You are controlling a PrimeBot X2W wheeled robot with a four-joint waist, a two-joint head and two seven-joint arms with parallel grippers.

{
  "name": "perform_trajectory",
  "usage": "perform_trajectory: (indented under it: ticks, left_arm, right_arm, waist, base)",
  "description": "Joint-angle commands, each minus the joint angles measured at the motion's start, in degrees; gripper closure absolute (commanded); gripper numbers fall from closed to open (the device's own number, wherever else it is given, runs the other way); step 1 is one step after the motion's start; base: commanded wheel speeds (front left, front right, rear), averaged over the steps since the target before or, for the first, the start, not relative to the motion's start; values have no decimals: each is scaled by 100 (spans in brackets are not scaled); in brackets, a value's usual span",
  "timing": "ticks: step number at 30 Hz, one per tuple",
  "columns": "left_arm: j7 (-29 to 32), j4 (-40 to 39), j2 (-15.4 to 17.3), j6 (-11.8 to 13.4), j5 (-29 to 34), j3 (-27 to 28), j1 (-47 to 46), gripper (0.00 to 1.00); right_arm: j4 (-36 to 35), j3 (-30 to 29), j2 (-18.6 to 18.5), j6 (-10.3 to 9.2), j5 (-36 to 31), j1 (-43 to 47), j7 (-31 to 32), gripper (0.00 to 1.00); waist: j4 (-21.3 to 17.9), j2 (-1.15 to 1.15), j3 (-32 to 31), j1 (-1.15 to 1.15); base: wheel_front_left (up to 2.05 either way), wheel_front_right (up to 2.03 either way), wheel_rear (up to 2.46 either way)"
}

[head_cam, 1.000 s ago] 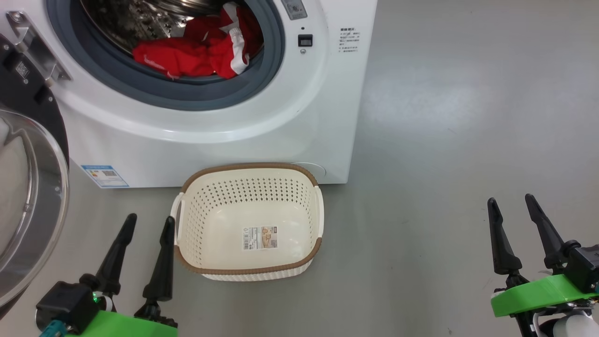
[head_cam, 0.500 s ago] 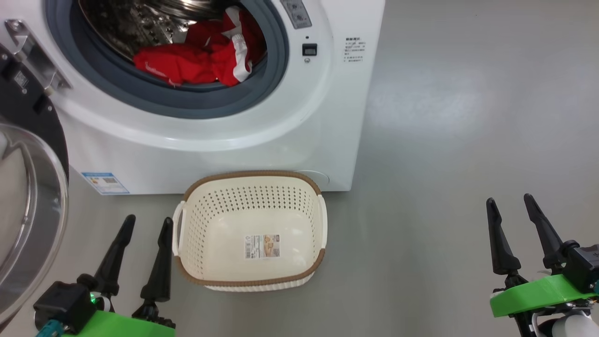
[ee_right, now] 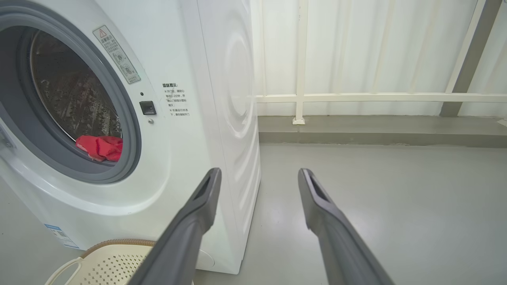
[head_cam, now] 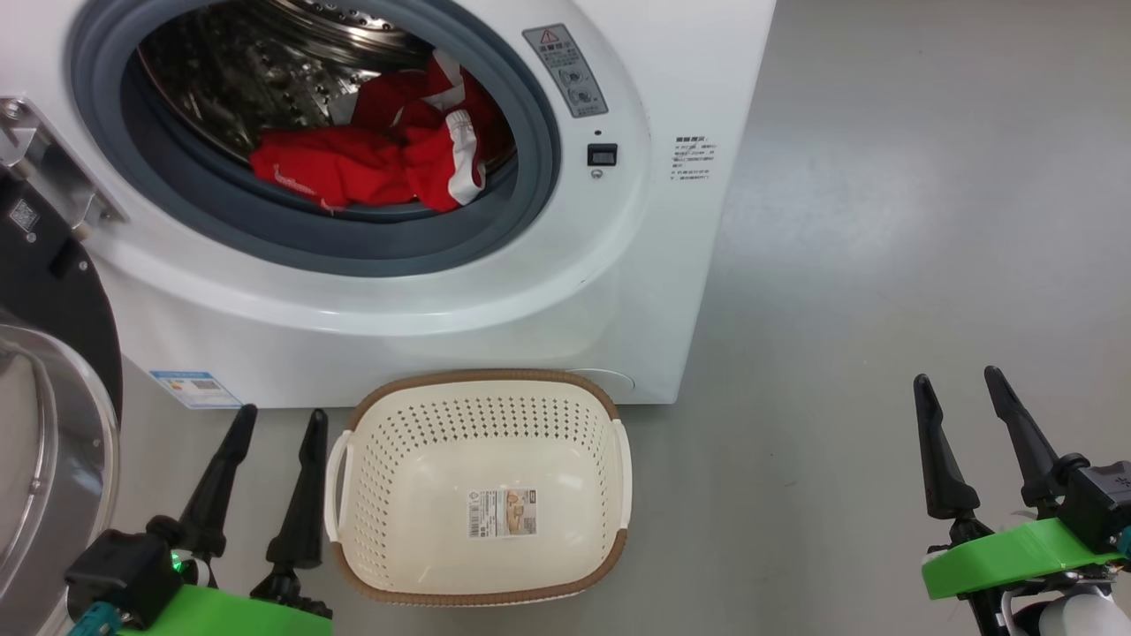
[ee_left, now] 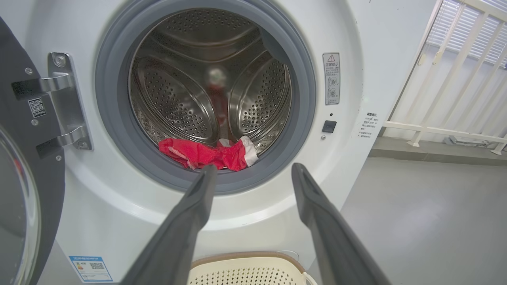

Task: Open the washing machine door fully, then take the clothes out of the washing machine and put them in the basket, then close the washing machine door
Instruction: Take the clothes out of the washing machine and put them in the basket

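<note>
The white washing machine stands with its round door swung wide to the left. Red clothes with white trim lie at the front of the steel drum, also seen in the left wrist view as clothes and in the right wrist view as clothes. A cream basket with a brown rim sits empty on the floor before the machine. My left gripper is open just left of the basket. My right gripper is open over bare floor, far to the right.
Grey floor spreads to the right of the machine. A white railing and a low kerb run behind it. The door's metal hinge juts out at the machine's left side.
I have moved closer, so the machine and basket sit lower in the picture and more of the drum shows. Both grippers have moved forward with me and stay open.
</note>
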Motion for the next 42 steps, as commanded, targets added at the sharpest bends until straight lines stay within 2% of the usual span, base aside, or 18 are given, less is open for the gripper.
perform_trajectory:
  ticks: [1,13,23,36,42]
  left_arm:
    - [-29,-105,104,-32,-25,211,-174,0]
    - [-29,-140,51,-32,1,250,-149,0]
    - [-29,-9,21,-32,-4,289,-355,0]
    - [-29,479,168,-32,137,129,-1512,0]
    - [-29,1052,285,-32,218,1,-2361,0]
  right_arm:
    - [-131,128,-42,36,2,-43,-37,0]
    - [-126,135,-36,36,-3,-58,-37,0]
    - [-187,126,-20,36,-15,-166,-37,0]
    - [-261,205,56,36,-19,-561,-37,0]
    - [-302,220,91,36,-23,-785,-37,0]
  waist:
    - [6,0,6,0]
    - [12,0,36,0]
    - [-25,0,304,0]
    - [-185,0,1050,0]
    - [-245,0,1479,0]
  base:
    - [26,-26,0]
    - [1,-1,0]
    - [0,0,0]
    - [0,0,0]
    - [0,0,0]
